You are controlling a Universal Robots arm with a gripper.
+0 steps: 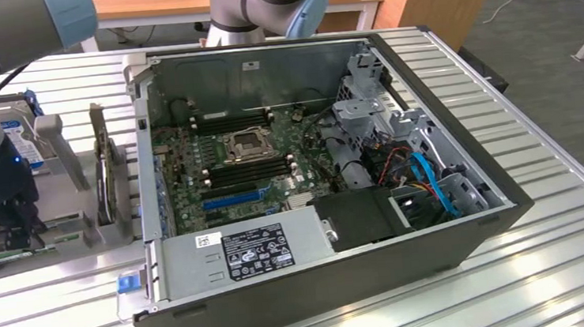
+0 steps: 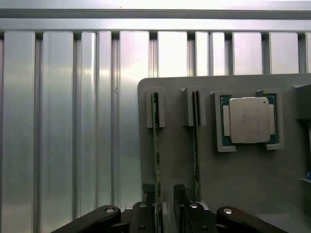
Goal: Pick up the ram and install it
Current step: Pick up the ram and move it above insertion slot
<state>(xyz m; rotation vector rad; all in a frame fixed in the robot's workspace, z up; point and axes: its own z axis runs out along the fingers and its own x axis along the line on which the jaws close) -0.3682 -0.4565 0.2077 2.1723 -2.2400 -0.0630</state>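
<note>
In the exterior view the gripper (image 1: 7,236) is partly hidden below the wrist. It is set low over a grey fixture (image 1: 68,207) at the exterior view's left, beside the open computer case (image 1: 334,287) on the ribbed tabletop (image 1: 555,267). In the wrist view the ram (image 2: 156,145) is seen edge-on, a thin green strip standing in a fixture slot. A second stick (image 2: 196,141) and a silver processor (image 2: 249,120) are held alongside. The jaws are released, spread to either side of the ram's end. Contact cannot be made out.
</note>
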